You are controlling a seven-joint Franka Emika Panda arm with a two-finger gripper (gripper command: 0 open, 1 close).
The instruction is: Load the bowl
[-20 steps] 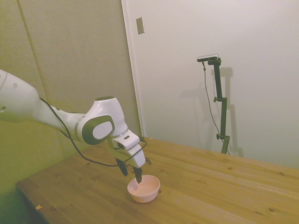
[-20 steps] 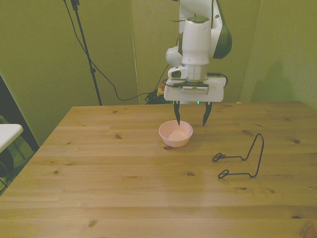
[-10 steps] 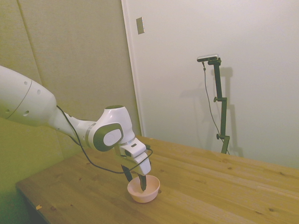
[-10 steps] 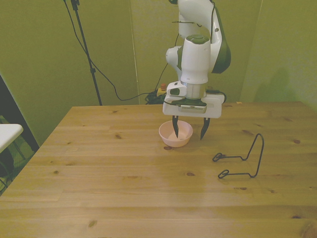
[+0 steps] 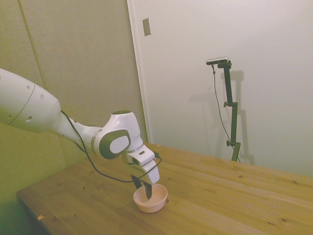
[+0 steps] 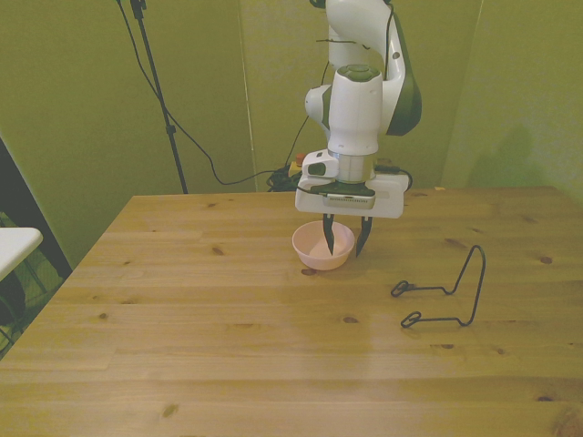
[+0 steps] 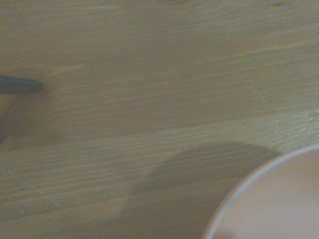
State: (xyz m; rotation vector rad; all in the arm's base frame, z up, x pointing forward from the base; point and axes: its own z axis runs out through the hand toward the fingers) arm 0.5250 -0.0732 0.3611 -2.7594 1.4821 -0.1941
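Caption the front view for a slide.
Gripper straddling the pink bowl's rim on the wooden table, wire rack nearby.

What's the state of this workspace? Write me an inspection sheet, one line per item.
Surface: wooden table, bare planks with knots.
Job's things: pale pink bowl upright on the table, nothing seen inside; black wire rack to the front view's right of it, apart.
Clutter: nothing seen.
Grippers: gripper down at the bowl, jaws astride the rim on the front view's right side, one finger inside, one outside, gap showing between them.
Cables: black cable looping under the wrist; another hangs from a stand behind the table.
Surroundings: plain walls; white door with a small plate.
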